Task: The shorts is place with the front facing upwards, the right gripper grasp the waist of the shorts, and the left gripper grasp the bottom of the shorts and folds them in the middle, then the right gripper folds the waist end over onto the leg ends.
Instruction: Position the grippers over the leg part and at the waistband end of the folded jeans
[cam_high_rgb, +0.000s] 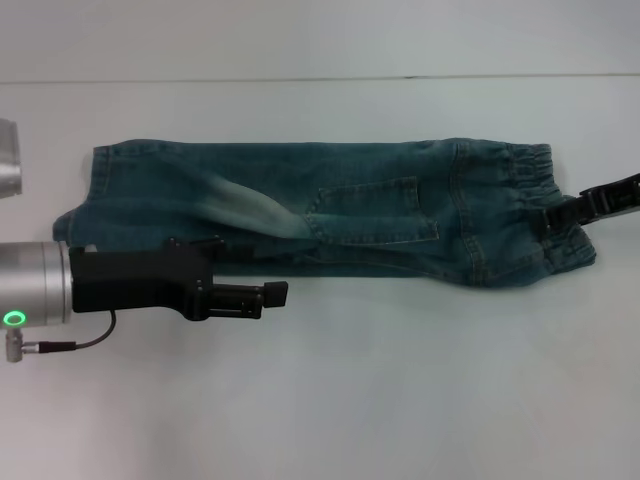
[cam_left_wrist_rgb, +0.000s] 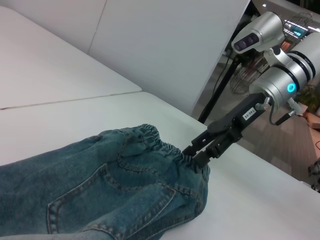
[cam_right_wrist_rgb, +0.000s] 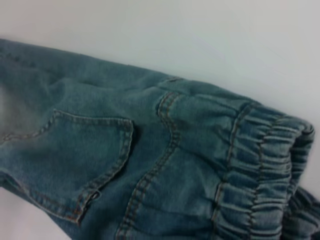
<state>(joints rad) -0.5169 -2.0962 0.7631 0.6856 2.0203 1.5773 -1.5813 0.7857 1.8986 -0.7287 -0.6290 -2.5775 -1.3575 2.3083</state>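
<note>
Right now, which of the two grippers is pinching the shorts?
Neither: the right gripper is open at the shorts' elastic waistband; the left gripper sits beside the leg end, off the fabric.

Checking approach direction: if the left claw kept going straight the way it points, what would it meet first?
Probably the shorts or the table: the left claw points slightly down along the shorts' near edge, over bare table; depth is unclear.

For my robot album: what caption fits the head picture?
Folded denim shorts on white table, right gripper at waistband, left gripper near legs.

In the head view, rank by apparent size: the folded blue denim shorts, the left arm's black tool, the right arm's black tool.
1. Folded blue denim shorts
2. Left arm's black tool
3. Right arm's black tool, partly out of frame, so its rank is unsure.
</note>
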